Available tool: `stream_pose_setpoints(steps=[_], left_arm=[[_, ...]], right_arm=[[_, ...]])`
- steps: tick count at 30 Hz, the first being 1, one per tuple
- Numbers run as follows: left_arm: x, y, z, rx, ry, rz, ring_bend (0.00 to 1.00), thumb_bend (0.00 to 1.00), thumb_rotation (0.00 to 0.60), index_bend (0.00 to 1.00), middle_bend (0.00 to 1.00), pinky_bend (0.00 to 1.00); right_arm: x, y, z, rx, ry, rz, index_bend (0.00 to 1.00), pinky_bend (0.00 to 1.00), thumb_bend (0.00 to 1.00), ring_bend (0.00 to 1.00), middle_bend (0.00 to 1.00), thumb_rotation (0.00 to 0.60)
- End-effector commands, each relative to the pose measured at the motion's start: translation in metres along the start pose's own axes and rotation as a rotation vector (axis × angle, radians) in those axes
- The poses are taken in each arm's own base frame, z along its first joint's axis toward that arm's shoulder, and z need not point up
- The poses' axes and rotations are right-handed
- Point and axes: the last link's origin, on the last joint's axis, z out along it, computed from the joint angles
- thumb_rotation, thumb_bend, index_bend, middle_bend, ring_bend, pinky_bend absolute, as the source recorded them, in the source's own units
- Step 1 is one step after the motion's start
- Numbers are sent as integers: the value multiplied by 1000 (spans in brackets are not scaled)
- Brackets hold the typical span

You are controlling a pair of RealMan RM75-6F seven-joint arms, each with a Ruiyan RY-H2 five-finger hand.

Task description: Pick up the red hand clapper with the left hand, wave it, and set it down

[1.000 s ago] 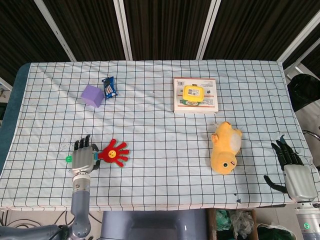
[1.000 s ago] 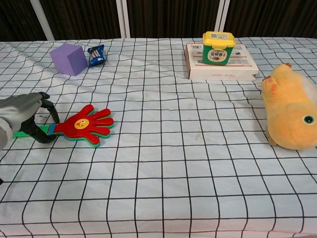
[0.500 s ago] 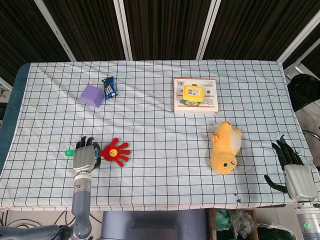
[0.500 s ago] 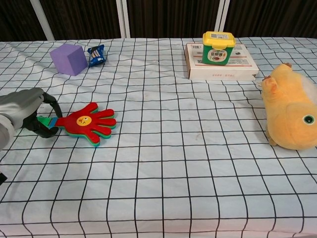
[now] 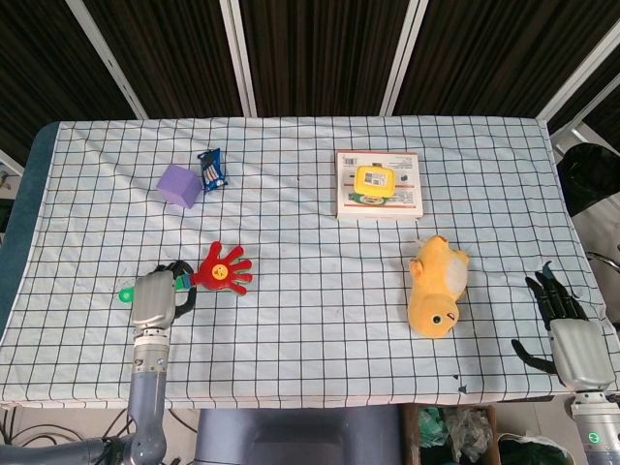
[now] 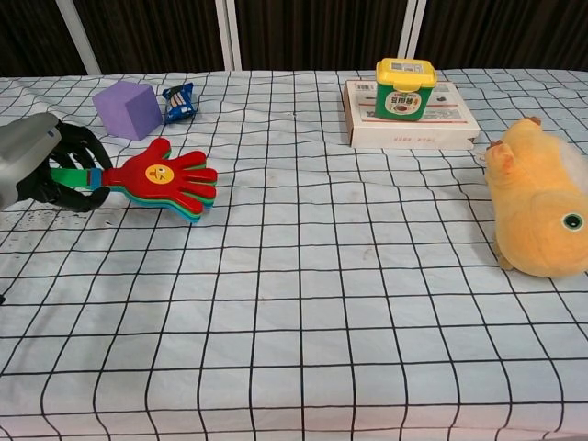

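The red hand clapper (image 5: 222, 269) (image 6: 165, 177) has a red palm with a yellow smiley face, coloured layers beneath and a green handle. My left hand (image 5: 153, 298) (image 6: 41, 165) grips that handle at the table's left side and holds the clapper lifted off the cloth, its palm pointing right. The handle's green end ring (image 5: 126, 294) sticks out to the left of the hand in the head view. My right hand (image 5: 572, 334) hovers over the table's near right corner, fingers spread, holding nothing; only the head view shows it.
A purple cube (image 5: 179, 185) (image 6: 128, 108) and a small blue packet (image 5: 212, 169) (image 6: 178, 101) lie behind the clapper. A flat box (image 5: 379, 186) (image 6: 409, 124) carries a yellow-lidded green tub (image 5: 376, 181) (image 6: 404, 89). A yellow plush toy (image 5: 437, 286) (image 6: 537, 212) lies at right.
My left hand closed on the handle and lifted the clapper off the cloth; it has risen and moved away from the near edge. The right hand stayed still.
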Motion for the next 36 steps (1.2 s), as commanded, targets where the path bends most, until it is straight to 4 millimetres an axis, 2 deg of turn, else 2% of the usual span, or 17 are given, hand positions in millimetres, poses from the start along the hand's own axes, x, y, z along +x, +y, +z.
stream_pose_setpoints(steps=[1, 6, 14, 19, 28, 30, 31, 33, 35, 36], left_arm=[[3, -1, 0, -17, 18, -29, 418, 541, 600, 696, 571, 569], [7, 6, -2, -76, 34, -102, 458, 542, 600, 716, 607, 586], [22, 20, -14, -282, 66, -217, 476, 541, 600, 720, 629, 596], [44, 32, -29, -465, 99, -345, 499, 539, 600, 720, 655, 618], [83, 38, -50, -614, 176, -522, 505, 536, 600, 722, 665, 633], [83, 29, -49, -591, 164, -479, 504, 535, 600, 721, 664, 633], [78, 6, -37, -480, 156, -322, 504, 534, 600, 721, 664, 633], [78, -1, -31, -409, 151, -245, 504, 534, 600, 721, 664, 633], [79, -17, -22, -262, 146, -85, 503, 535, 600, 722, 663, 633], [79, -18, -21, -210, 134, -27, 503, 535, 600, 722, 662, 633]], right_arm=[[0, 0, 0, -1, 0, 0, 0, 146, 217, 0, 0, 600], [0, 0, 0, -2, -1, -1, 0, 146, 217, 0, 0, 600], [0, 1, 1, -4, 0, -1, 0, 146, 217, 0, 0, 600], [0, 1, 1, -8, 0, 1, 0, 146, 218, 0, 0, 600], [0, 2, 1, -11, 3, -7, 0, 146, 218, 0, 0, 600], [0, 2, 1, -12, 4, -7, 0, 146, 218, 0, 0, 600], [0, 2, 1, -13, 4, -5, 0, 146, 218, 0, 0, 600], [0, 2, 1, -13, 5, -4, 0, 146, 218, 0, 0, 600], [0, 2, 1, -17, 6, -3, 0, 146, 217, 0, 0, 600], [0, 2, 1, -19, 5, -3, 0, 146, 218, 0, 0, 600]])
